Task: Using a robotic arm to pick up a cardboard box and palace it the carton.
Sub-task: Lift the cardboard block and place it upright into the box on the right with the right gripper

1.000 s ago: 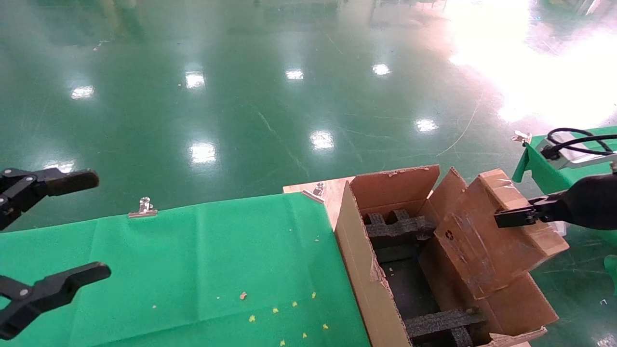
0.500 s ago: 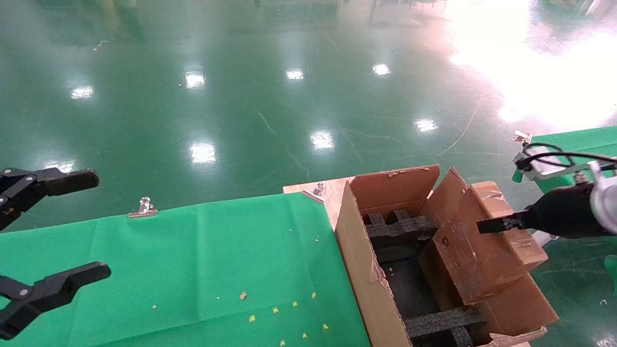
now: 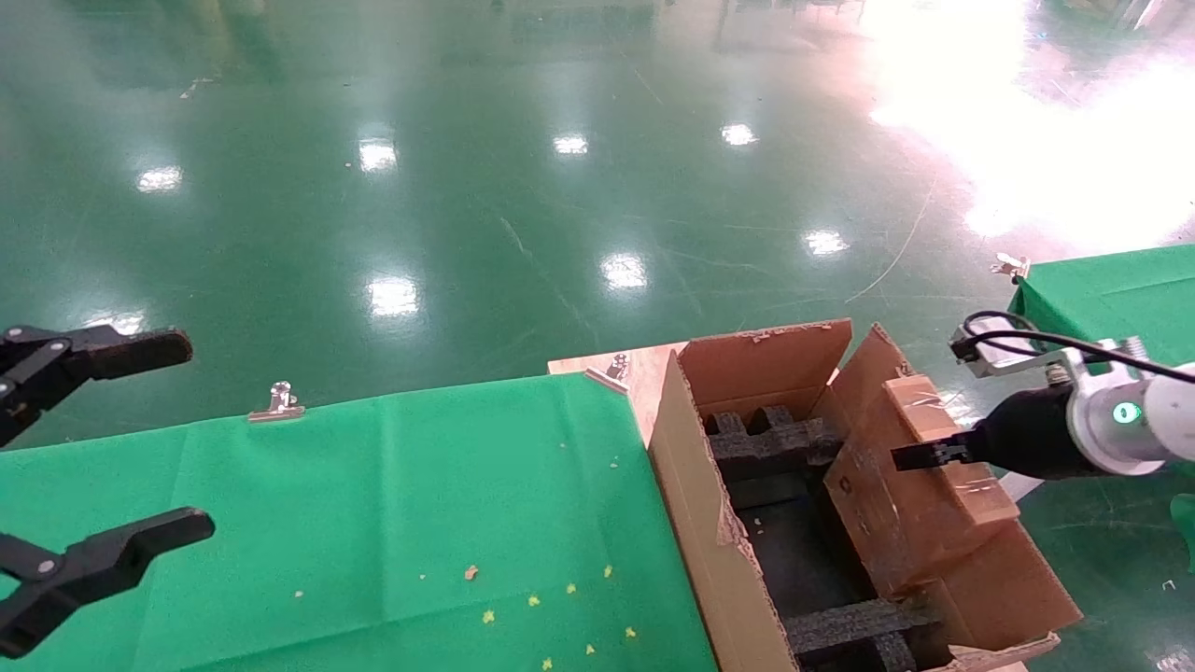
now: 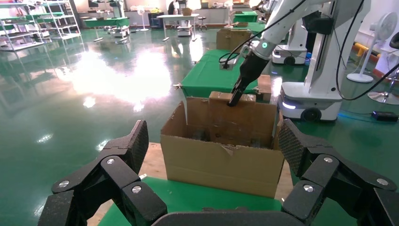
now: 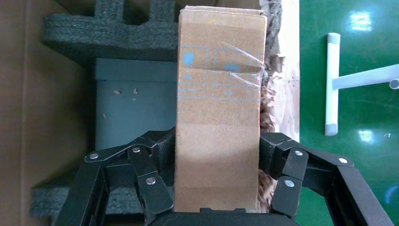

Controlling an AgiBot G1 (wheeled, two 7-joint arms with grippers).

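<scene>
Now lowered: cardboard box (image 3: 920, 495) clamped narrow-edge-on between the fingers of the right tool (image 3: 920, 456), sunk deeper into the carton (image 3: 695, 504) than half a second back, lower corner already down among the black foam inserts (image 3: 770, 446). Tilted less than a second ago, too, when held high above the flaps with most of its broad face showing over the rim. Right arm (image 3: 1111, 425) dropped and drawn inward toward the carton in the same span.

Seen from the right wrist: fingers (image 5: 153, 188) pressed on both broad faces of the box (image 5: 219, 117), box pointing straight away from the tool, grey panel and foam (image 5: 108, 40) beneath it, torn carton edge (image 5: 273, 94) just beside it on one side.

Judged as mid-placement: box inside the carton's mouth but not yet seated or released; remaining work likely a further descent, then letting go. Possible snag against the ragged wall close by.

Farther off, over the green surface (image 3: 373, 523): left tool (image 3: 93, 467) parked, spread wide apart, holding nothing, no change across the earlier frames. Metal clip (image 3: 276, 402) at the surface's far edge; glossy green floor (image 3: 467, 187) beyond.
</scene>
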